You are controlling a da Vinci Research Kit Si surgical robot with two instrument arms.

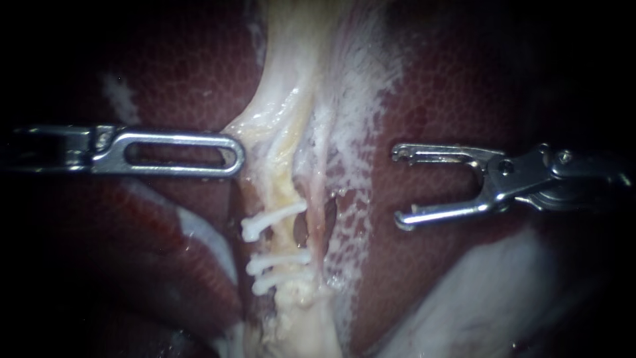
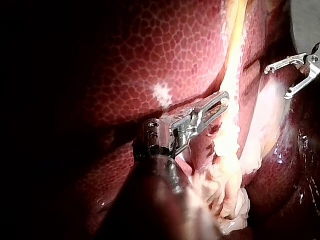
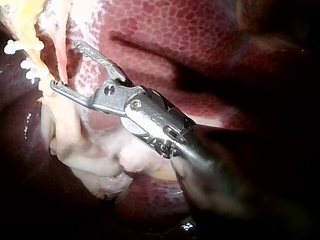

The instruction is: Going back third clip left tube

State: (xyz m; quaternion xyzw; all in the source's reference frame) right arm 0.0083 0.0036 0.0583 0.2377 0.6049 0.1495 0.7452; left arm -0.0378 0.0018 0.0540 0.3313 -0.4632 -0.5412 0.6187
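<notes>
Where the left tube (image 1: 281,166) runs near-to-far down the middle, three white clips cross it: far clip (image 1: 273,222), mid clip (image 1: 278,260), near clip (image 1: 268,283). The last two sit close together. All three stick out left of the tube.

Just right of the tube is a pink strand (image 1: 319,199), with a dark gap between them at clip level. There's liver (image 1: 464,99) on both sides, with white film (image 1: 358,99) over it right of the strand.

On the right instrument (image 1: 397,187), jaws are wide open and empty, over liver, well right of the clips and clear of the tube. The far clip is about level with its near jaw. In the right wrist view the clips lie ahead of the tips, apart from them.

On the left instrument (image 1: 232,154), jaws are closed on the pale tissue, holding it drawn out to the left. The tip is at the pale tissue's left edge, just far of the clips. The left wrist view shows the same.
</notes>
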